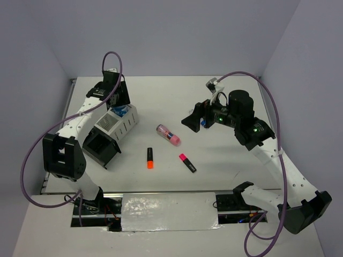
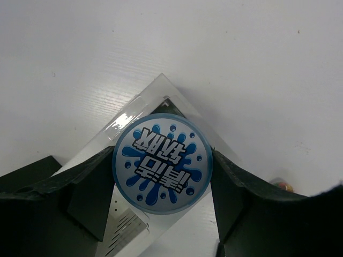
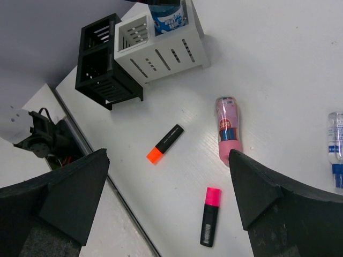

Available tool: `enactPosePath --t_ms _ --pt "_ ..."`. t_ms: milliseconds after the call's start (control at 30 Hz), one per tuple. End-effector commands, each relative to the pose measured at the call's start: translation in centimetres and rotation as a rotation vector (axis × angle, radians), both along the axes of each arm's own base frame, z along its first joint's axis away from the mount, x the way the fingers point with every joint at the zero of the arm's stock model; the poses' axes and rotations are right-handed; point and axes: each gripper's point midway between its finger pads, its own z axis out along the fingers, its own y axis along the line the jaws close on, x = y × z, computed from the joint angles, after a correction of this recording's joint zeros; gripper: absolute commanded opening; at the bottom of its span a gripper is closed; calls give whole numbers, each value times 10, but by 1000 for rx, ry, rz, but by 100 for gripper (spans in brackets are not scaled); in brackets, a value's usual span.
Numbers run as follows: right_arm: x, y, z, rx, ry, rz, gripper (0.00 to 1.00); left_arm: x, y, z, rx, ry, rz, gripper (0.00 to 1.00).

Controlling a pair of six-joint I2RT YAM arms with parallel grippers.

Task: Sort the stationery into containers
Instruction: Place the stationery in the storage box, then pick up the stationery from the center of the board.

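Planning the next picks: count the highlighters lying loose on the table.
2. The orange highlighter lies left of the pink highlighter, apart from it. More may be hidden.

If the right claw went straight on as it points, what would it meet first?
Probably the white organizer on the table, standing ahead of the right claw; depth is unclear.

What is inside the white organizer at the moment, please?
A blue patterned round container sits in the white organizer's far compartment, gripped by the left tool. The other compartment shows only bare walls. Anything beneath the round container is hidden.
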Motion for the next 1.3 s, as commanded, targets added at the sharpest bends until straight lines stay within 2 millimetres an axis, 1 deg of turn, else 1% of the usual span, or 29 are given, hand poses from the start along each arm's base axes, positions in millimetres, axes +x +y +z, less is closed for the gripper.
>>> enactPosePath --t_ms 0,33,100,133,200,233,267,300,333,500,533,600,633,667,700,733,767,800,833,900,933,967,1000,1033,1067,1100,1133,1200,1267 --pt "-4 2 4 3 -20 28 100 7 -2 26 -39 -98 0 0" --pt "-4 2 5 5 -23 31 100 5 -2 21 -37 -82 -4 0" --pt "-5 4 5 9 -20 42 100 6 -3 17 -36 -79 -5 0" --pt "-6 4 6 10 -22 45 100 6 -3 16 -35 -76 -3 6" --pt "-6 5 7 10 -24 52 100 4 -1 16 -30 -77 9 25" --pt "-7 5 5 6 -20 54 100 4 0 17 -31 -82 9 41" --pt "-7 5 5 7 -18 59 100 2 1 20 -32 -92 15 72" --pt "-7 5 4 8 -16 60 100 0 2 22 -32 -96 20 90" --pt "-7 6 4 8 -13 61 100 -1 2 24 -34 -100 19 99" --pt "-4 7 -13 3 29 50 100 -9 4 39 -40 -120 28 99" --pt "-1 7 -21 -8 44 38 100 -11 5 47 -46 -134 32 99" --pt "1 8 -34 -36 75 23 100 -18 5 52 -47 -116 31 99" --pt "8 5 -46 -63 97 -9 100 -20 1 55 -56 -107 8 99" --pt "10 4 -55 -83 115 -29 100 -21 -3 67 -67 -125 -12 99" --pt "10 5 -62 -98 131 -40 100 -25 -9 70 -69 -123 -41 99" --pt "12 5 -77 -123 164 -52 100 -27 -15 76 -64 -127 -80 99" --pt "15 4 -86 -143 177 -76 100 -31 -21 82 -66 -130 -113 99" --pt "12 7 -94 -161 187 -68 100 -35 -28 85 -72 -129 -151 99" --pt "12 9 -107 -186 206 -65 100 -42 -40 92 -95 -128 -227 99" --pt "13 13 -124 -221 227 -80 100 -52 -62 102 -97 -141 -345 99" --pt "13 14 -129 -230 231 -84 100 -58 -70 109 -97 -152 -390 99" --pt "15 15 -134 -246 227 -94 100 -65 -83 112 -82 -153 -426 99" --pt "12 22 -138 -264 217 -74 100 -70 -86 115 -65 -150 -445 99" --pt "15 26 -148 -307 215 -61 99 -76 -87 118 -66 -140 -455 99" --pt "18 29 -155 -340 215 -54 96 -82 -93 121 -90 -137 -484 99" --pt "23 35 -166 -390 228 -53 94 -88 -95 126 -106 -144 -497 99" --pt "29 35 -172 -420 221 -54 92 -95 -99 126 -128 -137 -525 99" --pt "41 41 -185 -455 231 -51 92 -104 -103 128 -150 -136 -567 99" --pt "49 45 -194 -486 223 -31 92 -116 -105 134 -171 -143 -594 99"
